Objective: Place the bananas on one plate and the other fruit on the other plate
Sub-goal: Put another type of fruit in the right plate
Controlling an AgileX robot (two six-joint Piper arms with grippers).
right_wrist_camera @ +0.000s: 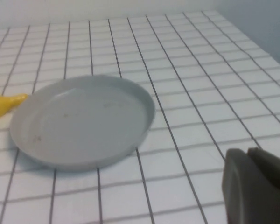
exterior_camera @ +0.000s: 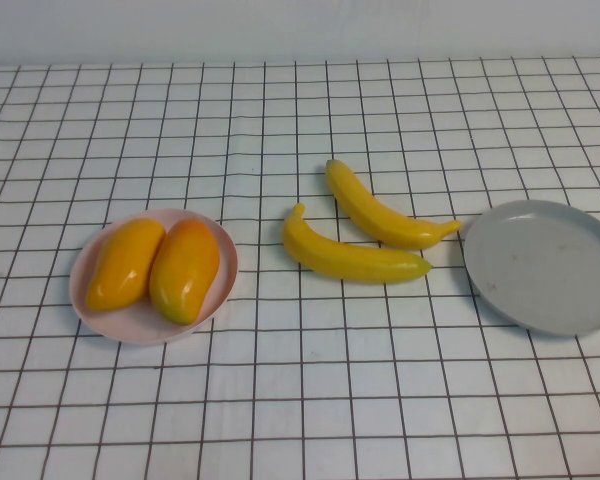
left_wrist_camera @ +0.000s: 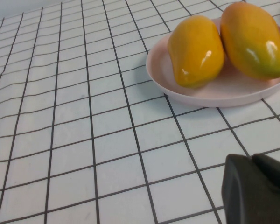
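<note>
Two yellow bananas lie on the cloth mid-table, one nearer (exterior_camera: pixel 355 257) and one farther (exterior_camera: pixel 380 212), its tip close to the grey plate (exterior_camera: pixel 540 265), which holds nothing. Two orange-yellow mango-like fruits (exterior_camera: pixel 125 263) (exterior_camera: pixel 185 270) lie side by side on the pink plate (exterior_camera: pixel 130 325) at the left. My left gripper (left_wrist_camera: pixel 253 158) is shut and empty, low over the cloth a short way from the pink plate (left_wrist_camera: pixel 214 95) and its fruits (left_wrist_camera: pixel 196 49) (left_wrist_camera: pixel 252 39). My right gripper (right_wrist_camera: pixel 247 151) is shut and empty, near the grey plate (right_wrist_camera: pixel 84 121); a banana tip (right_wrist_camera: pixel 2 103) shows beside it.
A white cloth with a black grid (exterior_camera: pixel 300 400) covers the whole table. A pale wall runs along the far edge (exterior_camera: pixel 300 30). Neither arm reaches into the high view's working area.
</note>
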